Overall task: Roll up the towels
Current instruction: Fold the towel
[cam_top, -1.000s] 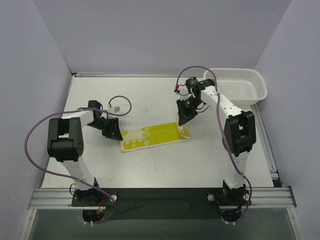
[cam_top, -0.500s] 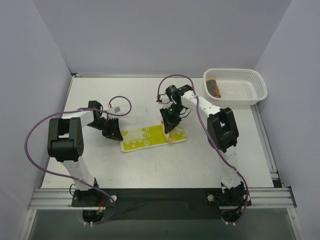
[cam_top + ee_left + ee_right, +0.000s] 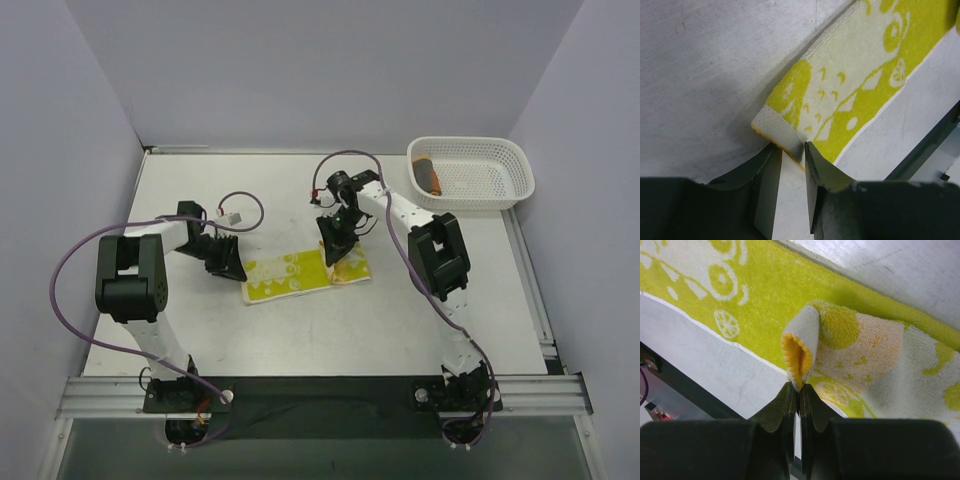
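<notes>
Table (image 3: 200, 330): you have the yellow towel (image 3: 285, 275) lying flat near its middle, between your two arms.
Basket (image 3: 520, 180): it sits at the far right corner of the table.
Yellow towel: its right end is folded up and back over itself.
Orange towel (image 3: 428, 176): you see it rolled, lying at the basket's left end.
Right gripper (image 3: 799, 390): your jaws are pinched together on the folded end's hem.
Left gripper (image 3: 792, 150): your jaws stand slightly apart, straddling the left end's hem.
</notes>
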{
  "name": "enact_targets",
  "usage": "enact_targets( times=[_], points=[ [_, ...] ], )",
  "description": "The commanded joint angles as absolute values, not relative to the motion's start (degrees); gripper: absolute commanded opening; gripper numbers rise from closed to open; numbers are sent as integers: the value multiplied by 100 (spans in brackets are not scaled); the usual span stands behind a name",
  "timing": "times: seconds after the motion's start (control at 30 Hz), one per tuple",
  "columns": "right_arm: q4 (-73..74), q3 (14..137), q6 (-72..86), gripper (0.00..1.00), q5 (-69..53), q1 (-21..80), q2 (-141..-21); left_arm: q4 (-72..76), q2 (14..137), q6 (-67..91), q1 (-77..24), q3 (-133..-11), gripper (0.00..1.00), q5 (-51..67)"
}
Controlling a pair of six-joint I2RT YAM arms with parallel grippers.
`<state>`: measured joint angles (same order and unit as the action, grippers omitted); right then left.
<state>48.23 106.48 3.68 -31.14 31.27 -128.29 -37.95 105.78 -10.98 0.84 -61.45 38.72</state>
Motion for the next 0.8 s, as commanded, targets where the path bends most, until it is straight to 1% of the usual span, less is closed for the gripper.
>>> enact_targets(
  times=[0.0,0.13,0.2,0.23,0.27,0.37,0.4,0.43,0.5,0.57,0.63,0.73,0.77],
  points=[
    [5027,10872,448,0,-3269,3260,-12990,-3727,10705,-1204,44,-6126,36,3823],
    [5036,10811,431,1,-3331,3348,-13017,-3744,10600,-1222,61,-6135,40,3814],
    [5036,10784,413,12,-3401,3357,-12990,-3805,10538,-1283,79,-6187,41,3884],
    [5054,10802,404,19,-3436,3340,-12955,-3840,10495,-1327,88,-6214,42,3954],
    [5054,10810,404,23,-3471,3305,-12912,-3919,10346,-1423,105,-6249,44,4007],
    [5045,10872,290,27,-3752,3086,-12569,-4051,9889,-1634,106,-6223,47,4157],
    [5045,10889,247,33,-3892,3007,-12342,-4069,9757,-1678,88,-6205,47,4183],
    [5054,10898,176,34,-3954,2901,-12235,-4095,9521,-1731,70,-6179,47,4201],
    [5045,10934,123,34,-4051,2612,-12007,-4122,9309,-1837,-147,-6100,47,4193],
    [5045,10934,44,32,-4026,2331,-11945,-4131,9150,-1872,-324,-6065,47,4044],
    [5054,10969,35,27,-3973,2207,-12049,-4122,9210,-1855,-597,-6047,45,3895],
    [5045,10916,-219,20,-3745,2118,-12286,-4052,9499,-1653,-773,-6082,38,3859],
    [5045,10907,-246,19,-3718,2118,-12365,-4017,9579,-1609,-782,-6099,37,3841]
  ],
)
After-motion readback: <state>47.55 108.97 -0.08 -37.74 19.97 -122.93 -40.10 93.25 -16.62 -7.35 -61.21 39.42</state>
